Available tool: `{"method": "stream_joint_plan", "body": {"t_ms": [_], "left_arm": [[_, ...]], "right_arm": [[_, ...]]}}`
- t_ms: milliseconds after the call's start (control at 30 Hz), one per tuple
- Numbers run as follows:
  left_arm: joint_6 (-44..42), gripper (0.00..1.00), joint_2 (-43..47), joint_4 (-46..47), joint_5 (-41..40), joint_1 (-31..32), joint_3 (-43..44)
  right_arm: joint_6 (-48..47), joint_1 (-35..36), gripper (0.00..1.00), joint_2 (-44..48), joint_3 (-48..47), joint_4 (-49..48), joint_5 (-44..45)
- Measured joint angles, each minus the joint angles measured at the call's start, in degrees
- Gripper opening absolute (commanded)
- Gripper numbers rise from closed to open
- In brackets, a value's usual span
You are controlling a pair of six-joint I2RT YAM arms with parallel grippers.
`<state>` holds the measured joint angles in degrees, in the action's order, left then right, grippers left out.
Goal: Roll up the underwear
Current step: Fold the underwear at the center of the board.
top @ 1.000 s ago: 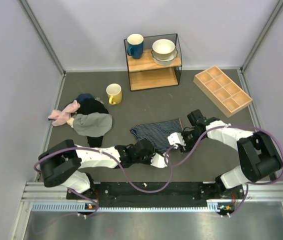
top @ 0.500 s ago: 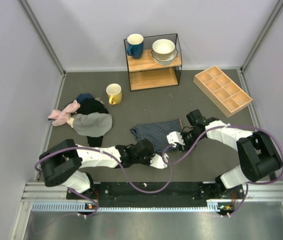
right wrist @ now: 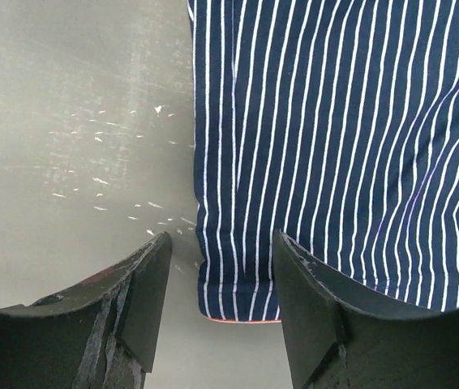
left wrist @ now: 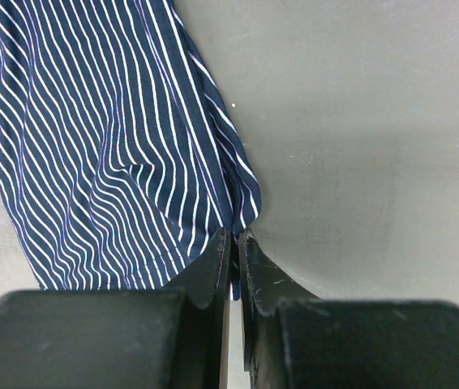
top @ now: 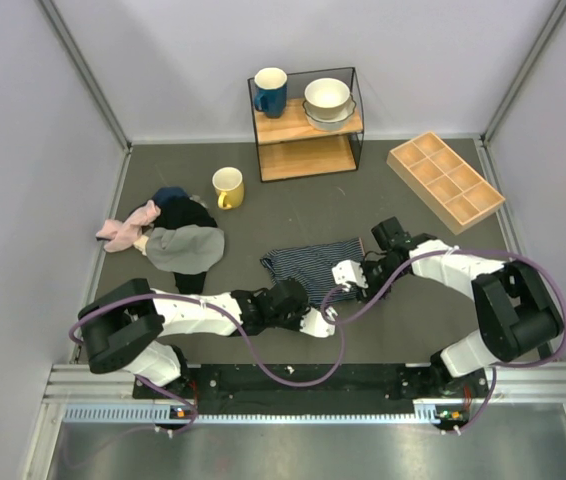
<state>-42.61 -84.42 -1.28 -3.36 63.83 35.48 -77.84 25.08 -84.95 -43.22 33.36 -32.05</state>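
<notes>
Striped underwear (top: 313,260) flat on mid table (top: 263,200), left gripper (left wrist: 234,243) pressed together, pinching a corner of the fabric, right gripper (right wrist: 220,263) spread, straddling another corner, fabric edge between its fingers

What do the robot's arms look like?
The left arm and the right arm both have smooth white shells with chunky black joints. A thin purple cable loops along each one. Their fingers are black, wedge-shaped and a bit scratched.
</notes>
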Motion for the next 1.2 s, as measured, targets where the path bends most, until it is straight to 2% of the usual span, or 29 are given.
{"method": "stream_joint_plan", "body": {"t_ms": [100, 200, 233, 333, 533, 967, 1200], "left_arm": [[0.0, 0.01, 0.0, 0.0, 0.0, 0.0, 0.0], [0.0, 0.01, 0.0, 0.0, 0.0, 0.0, 0.0], [0.0, 0.01, 0.0, 0.0, 0.0, 0.0, 0.0], [0.0, 0.01, 0.0, 0.0, -0.1, 0.0, 0.0], [0.0, 0.0, 0.0, 0.0, -0.1, 0.0, 0.0], [-0.2, 0.0, 3.3, -7.2, 6.0, -1.9, 2.0], [0.6, 0.0, 5.8, -9.2, 9.6, -5.2, 2.8]], "right_arm": [[1.2, 0.1, 0.5, -0.8, -0.7, 0.3, 0.4], [2.2, 0.3, 0.39, -1.6, -1.3, 0.8, 0.6], [2.6, 0.3, 0.3, -2.0, -1.7, 1.2, 0.6], [3.1, 0.7, 0.16, -3.0, -2.7, 1.4, 1.0], [3.1, 0.8, 0.01, -4.3, -4.2, 1.7, 1.7], [1.6, 0.8, 0.0, -6.4, -7.5, 8.9, 0.7], [3.8, 0.8, 0.0, -6.8, -9.8, 13.2, -1.3]]}}
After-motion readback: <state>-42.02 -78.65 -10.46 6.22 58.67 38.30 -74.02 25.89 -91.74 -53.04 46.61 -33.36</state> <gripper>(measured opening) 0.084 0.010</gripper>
